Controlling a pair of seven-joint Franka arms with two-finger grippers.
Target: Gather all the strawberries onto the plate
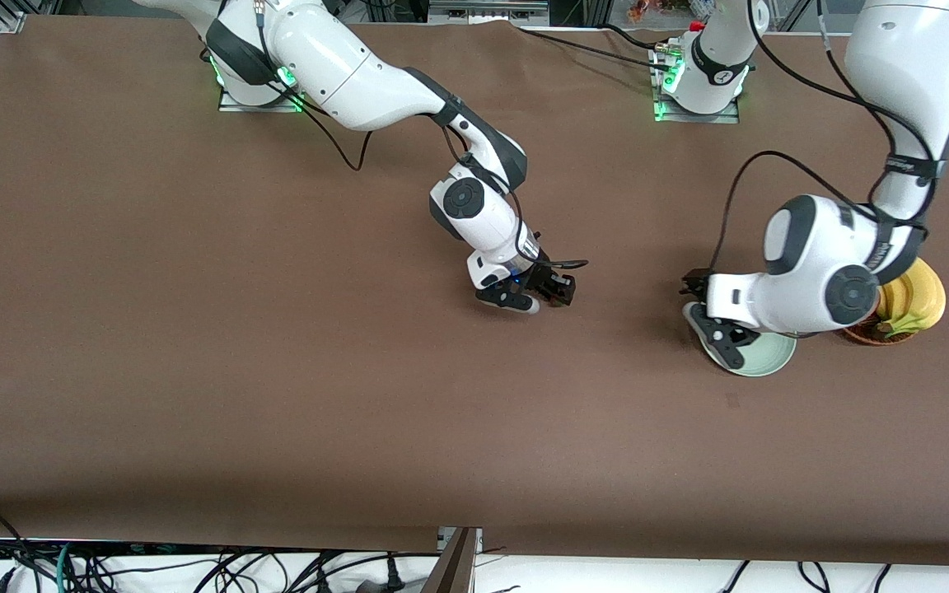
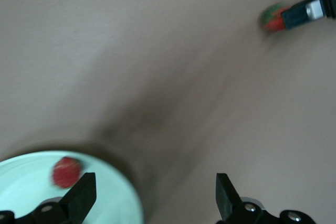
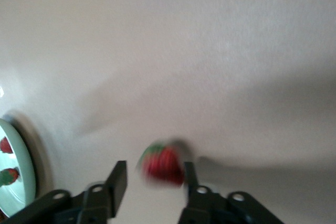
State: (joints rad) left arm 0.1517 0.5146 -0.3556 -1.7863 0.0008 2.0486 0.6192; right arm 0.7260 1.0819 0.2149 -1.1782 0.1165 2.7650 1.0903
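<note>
Between the parted fingers of my right gripper (image 3: 154, 167) (image 1: 555, 288) is a small red strawberry (image 3: 164, 165) with a green top. It rests against one finger, with a gap to the other, low over the bare table mid-way between the arms. The left wrist view shows that same strawberry (image 2: 273, 18) by a right finger. The pale mint plate (image 1: 771, 358) (image 2: 110, 198) (image 3: 29, 169) lies toward the left arm's end. Two strawberries (image 3: 5, 144) (image 3: 8, 176) lie in it, and the left wrist view shows one strawberry (image 2: 65, 171). My left gripper (image 2: 155, 178) (image 1: 693, 287) hangs open and empty over the plate's rim.
A brown basket (image 1: 866, 333) with yellow bananas (image 1: 911, 301) stands beside the plate, toward the left arm's end, partly hidden under the left arm. The brown table (image 1: 277, 346) spreads wide toward the right arm's end.
</note>
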